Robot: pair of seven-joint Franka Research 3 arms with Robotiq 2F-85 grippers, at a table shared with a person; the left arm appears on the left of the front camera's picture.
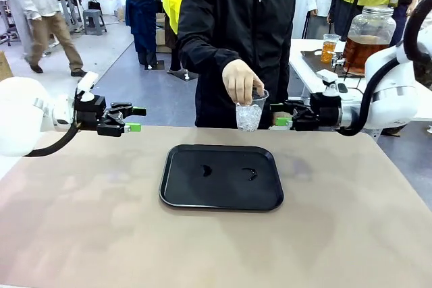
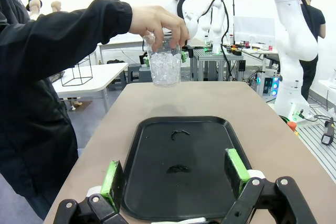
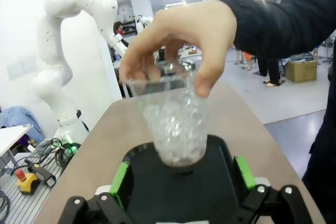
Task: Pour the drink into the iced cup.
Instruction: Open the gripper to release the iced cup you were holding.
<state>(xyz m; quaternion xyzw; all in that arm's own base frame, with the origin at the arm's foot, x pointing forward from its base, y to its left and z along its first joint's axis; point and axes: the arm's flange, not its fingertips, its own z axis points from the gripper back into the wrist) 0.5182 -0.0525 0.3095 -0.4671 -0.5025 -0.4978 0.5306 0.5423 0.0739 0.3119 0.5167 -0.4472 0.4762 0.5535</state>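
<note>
A person's hand [image 1: 241,82] holds the iced cup [image 1: 248,116], a clear plastic cup of ice, by its rim above the table's far edge. My right gripper [image 1: 278,114] stands open just right of the cup, holding nothing. In the right wrist view the cup [image 3: 178,129] hangs between and slightly beyond the green pads [image 3: 121,179] of the right gripper [image 3: 181,174]. My left gripper [image 1: 135,119] hovers open at the left, away from the cup; in its wrist view the left gripper [image 2: 174,174] faces the cup [image 2: 165,66]. The drink [image 1: 361,50] is amber liquid in a glass jar dispenser at the back right.
A black tray [image 1: 169,197] with two small dark smears lies in the middle of the tan table. The dispenser stands on a white side table [image 1: 304,55] with a small cup of amber liquid [image 1: 329,46]. The person in black stands at the far side.
</note>
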